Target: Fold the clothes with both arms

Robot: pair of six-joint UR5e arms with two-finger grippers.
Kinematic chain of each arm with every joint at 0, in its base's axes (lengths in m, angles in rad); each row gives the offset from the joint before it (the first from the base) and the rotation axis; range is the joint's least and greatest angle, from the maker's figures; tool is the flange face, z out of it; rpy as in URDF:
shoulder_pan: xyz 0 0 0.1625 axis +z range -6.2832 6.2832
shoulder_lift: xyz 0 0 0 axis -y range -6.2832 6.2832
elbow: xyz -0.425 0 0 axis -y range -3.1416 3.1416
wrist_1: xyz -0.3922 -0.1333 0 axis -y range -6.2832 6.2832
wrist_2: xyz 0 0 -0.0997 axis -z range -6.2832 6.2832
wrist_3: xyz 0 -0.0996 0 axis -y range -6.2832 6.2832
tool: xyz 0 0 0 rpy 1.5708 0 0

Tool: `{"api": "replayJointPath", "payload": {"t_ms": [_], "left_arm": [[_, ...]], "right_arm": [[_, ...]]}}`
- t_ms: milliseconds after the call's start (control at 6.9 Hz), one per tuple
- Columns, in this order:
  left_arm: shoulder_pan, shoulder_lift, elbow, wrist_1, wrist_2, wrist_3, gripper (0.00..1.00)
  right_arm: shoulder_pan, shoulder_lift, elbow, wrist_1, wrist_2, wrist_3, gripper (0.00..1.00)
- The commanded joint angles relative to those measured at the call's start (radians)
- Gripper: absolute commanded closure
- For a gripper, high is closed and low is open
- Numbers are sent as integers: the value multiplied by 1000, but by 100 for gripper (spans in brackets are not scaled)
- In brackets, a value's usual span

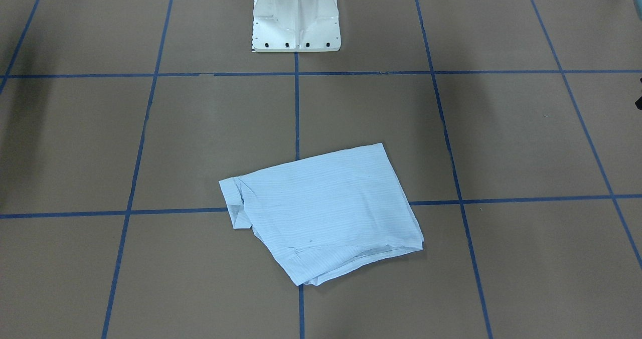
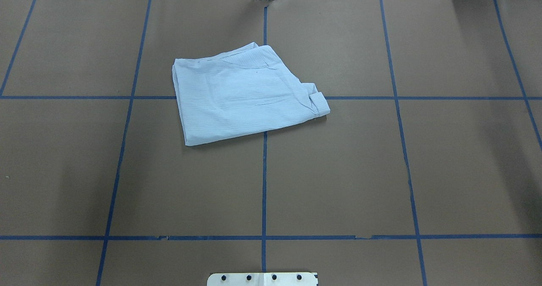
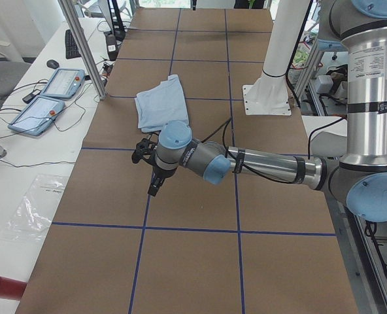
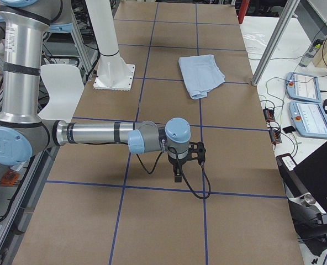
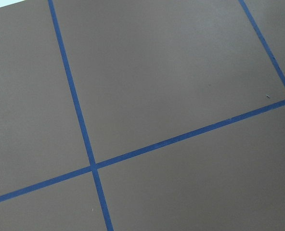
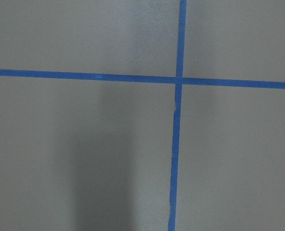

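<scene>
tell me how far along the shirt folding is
Done: the shirt lies folded in a compact rectangle on the table. In hand: nothing; the left arm and right arm are both off it. Left: perhaps tidying the sleeve end poking out at one corner.

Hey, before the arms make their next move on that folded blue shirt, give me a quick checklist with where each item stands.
1. The shirt lies folded flat on the table: ok.
2. Fold edges tidy: not ok, a small flap juts out at one corner.
3. The left tool and right tool are apart from the shirt: ok, both over bare table.
4. Tools open: ok, both wide open.
5. Wrist cameras see the shirt: not ok, only taped table.
</scene>
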Motion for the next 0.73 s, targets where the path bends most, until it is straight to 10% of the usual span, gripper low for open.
{"api": "replayJointPath", "payload": {"t_ms": [0,580], "left_arm": [[-3,3,-30,3,-24,0,0],[2,-9,-47,0,-27,1,0]], "right_arm": [[0,0,12,13,1,1,0],[-8,36,19,16,8,4,0]]}}
